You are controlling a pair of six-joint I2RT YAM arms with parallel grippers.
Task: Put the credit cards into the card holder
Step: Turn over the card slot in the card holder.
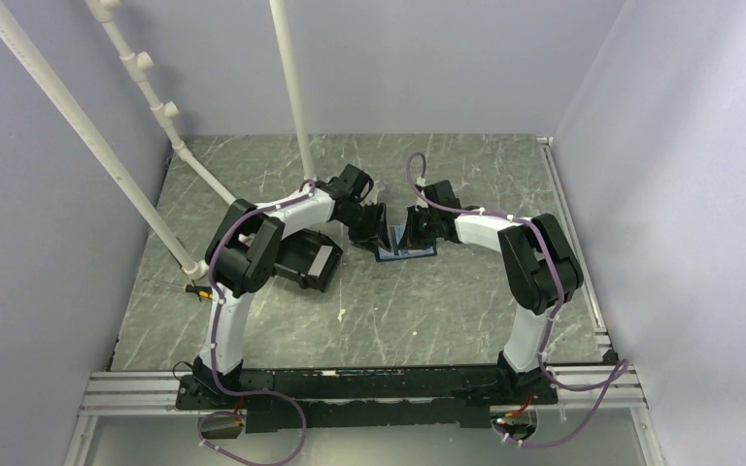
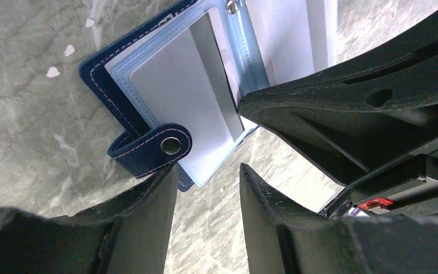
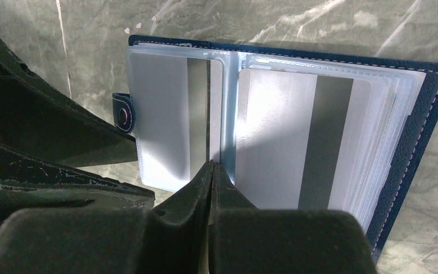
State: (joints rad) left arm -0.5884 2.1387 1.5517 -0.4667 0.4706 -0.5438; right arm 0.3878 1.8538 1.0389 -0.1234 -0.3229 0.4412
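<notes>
From above, we see the card holder [image 1: 406,249] lying open on the counter [image 1: 447,311], near its middle. The left gripper [image 1: 365,231] meets it from one side and the right gripper [image 1: 418,229] from the other. A black bin [image 1: 306,260] sits just beside the left arm.

From the left wrist, the left gripper [image 2: 208,185] hangs with its jaws apart and nothing between them — only counter shows in the gap. It is just beside the holder's snap tab [image 2: 154,149]. The first card [image 2: 171,97], pale, sits behind a clear sleeve.

From the right wrist, the right gripper [image 3: 212,171] is closed, its tips together at the fold between the two sleeve pages — whether they pinch plastic we cannot tell. The first card [image 3: 159,114] lies on the tab side and the second card [image 3: 279,131] on the other page, both pale with a grey stripe.
</notes>
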